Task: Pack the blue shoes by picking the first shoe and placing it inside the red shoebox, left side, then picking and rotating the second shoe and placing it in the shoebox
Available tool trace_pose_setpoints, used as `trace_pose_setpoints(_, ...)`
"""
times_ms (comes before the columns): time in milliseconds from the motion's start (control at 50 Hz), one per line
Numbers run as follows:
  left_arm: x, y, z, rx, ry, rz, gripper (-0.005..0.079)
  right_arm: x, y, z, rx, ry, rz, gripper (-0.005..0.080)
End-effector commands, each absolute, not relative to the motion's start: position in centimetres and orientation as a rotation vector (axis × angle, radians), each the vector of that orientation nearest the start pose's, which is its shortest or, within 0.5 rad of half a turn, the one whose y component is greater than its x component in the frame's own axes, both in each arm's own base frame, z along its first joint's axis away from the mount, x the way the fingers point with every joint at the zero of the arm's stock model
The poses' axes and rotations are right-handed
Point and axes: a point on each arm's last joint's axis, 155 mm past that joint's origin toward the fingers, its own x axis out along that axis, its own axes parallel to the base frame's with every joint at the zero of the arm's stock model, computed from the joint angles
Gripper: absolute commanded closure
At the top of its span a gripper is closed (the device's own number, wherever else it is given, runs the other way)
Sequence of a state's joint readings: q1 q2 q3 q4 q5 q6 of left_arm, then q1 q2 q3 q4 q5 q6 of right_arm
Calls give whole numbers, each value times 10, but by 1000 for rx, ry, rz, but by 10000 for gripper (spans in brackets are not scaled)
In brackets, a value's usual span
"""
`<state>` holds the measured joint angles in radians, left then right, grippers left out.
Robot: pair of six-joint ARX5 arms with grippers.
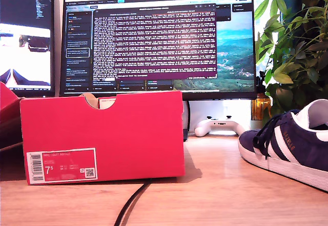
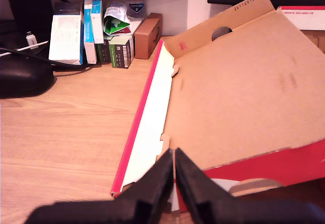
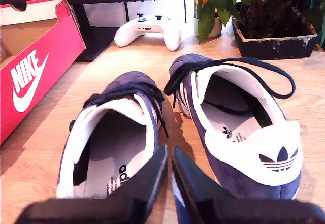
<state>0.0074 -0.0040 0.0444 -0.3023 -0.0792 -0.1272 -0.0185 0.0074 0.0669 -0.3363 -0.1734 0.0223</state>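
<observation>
Big red shoebox (image 1: 102, 134) sits toward the exterior view's left on the wood desk (image 1: 215, 190), w/ a half-round notch in the rim, white "7.5" label (image 1: 61, 165), lid flipped open, nothing visible inside, white swoosh on one side. Blue shoes (image 3: 167, 132) are side by side on the desk near the box, at the exterior view's right: navy suede, white stripes, white lining, dark laces. My first gripper (image 2: 173, 158) is over the box's edge, jaws pressed together. My second gripper (image 3: 169, 155) is above the shoes' heels, jaws nearly touching, pinching nothing.
</observation>
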Motion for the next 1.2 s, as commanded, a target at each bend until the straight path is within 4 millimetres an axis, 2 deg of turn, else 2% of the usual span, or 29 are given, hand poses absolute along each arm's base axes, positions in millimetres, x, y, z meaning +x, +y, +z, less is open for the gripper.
trace_pose_setpoints(0,240,16,97,-119,276,103,764,238,26,112,50,268,146,760)
trace_pose_setpoints(540,241,15,97,-122,276,97,764,238,26,112,50,268,147,760)
trace_pose_setpoints(600,241,11,99,-183,270,83,764,238,27,113,54,268,147,760)
trace_pose_setpoints(700,241,-1,98,-294,279,35,764,238,28,114,65,261,156,760)
trace_pose_setpoints(780,241,-11,97,-350,289,-15,764,238,32,118,161,258,164,760)
trace_pose_setpoints(800,241,-14,97,-419,293,-20,764,238,33,118,184,256,167,760)
trace_pose_setpoints(920,238,-31,98,-571,322,-87,764,239,38,124,325,250,178,760)
trace_pose_setpoints(1080,230,-65,100,-622,377,-266,764,242,39,142,507,198,177,760)
trace_pose_setpoints(1180,220,-87,101,-628,417,-390,764,243,38,151,515,164,185,760)
